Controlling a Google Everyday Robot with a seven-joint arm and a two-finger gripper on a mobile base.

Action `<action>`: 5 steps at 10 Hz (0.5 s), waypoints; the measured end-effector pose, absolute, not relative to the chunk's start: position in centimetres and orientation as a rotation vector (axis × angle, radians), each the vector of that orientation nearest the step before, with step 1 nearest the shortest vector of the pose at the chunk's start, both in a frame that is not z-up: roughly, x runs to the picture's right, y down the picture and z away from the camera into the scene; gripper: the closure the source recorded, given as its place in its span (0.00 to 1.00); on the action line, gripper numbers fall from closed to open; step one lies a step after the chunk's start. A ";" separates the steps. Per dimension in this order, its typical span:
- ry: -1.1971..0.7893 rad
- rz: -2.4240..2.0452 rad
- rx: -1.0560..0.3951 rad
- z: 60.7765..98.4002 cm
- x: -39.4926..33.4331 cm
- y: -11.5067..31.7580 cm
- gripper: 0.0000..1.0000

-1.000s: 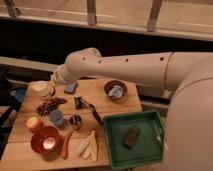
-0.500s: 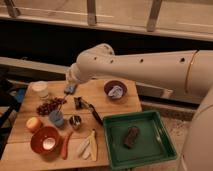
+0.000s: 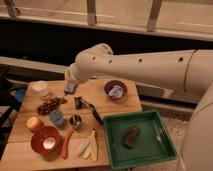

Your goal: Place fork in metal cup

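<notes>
The fork (image 3: 158, 136) is a thin silver streak lying inside the green tray (image 3: 114, 150), near its right wall. The metal cup (image 3: 76, 121) stands upright on the wooden board, just right of the blue cup (image 3: 56, 117) and left of the tray. My white arm reaches in from the right, and its gripper (image 3: 69, 89) hangs high over the board's back left, between the white mug (image 3: 40, 89) and the dark red bowl (image 3: 116, 90). It is well apart from both fork and cup. I see nothing held.
A black-handled knife (image 3: 93, 111) lies beside the metal cup. Grapes (image 3: 50, 105), an orange bowl (image 3: 46, 140), a small orange fruit (image 3: 34, 123), a carrot (image 3: 66, 145) and pale slices (image 3: 88, 146) crowd the board's left half. A brown lump (image 3: 131, 136) sits in the tray.
The arm's thick link has swung up and to the right across the view, while its gripper end stays over the board's back left. The objects on the board have not moved.
</notes>
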State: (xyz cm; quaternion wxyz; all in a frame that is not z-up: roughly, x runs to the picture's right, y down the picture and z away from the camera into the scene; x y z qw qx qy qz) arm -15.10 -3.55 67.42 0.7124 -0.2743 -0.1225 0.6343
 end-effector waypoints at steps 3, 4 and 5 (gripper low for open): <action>-0.204 1.480 -0.566 68.5 -10.3 -2.7 1.00; -0.180 1.502 -0.546 68.8 -8.8 -2.5 1.00; -0.156 1.521 -0.528 69.4 -7.5 -2.3 1.00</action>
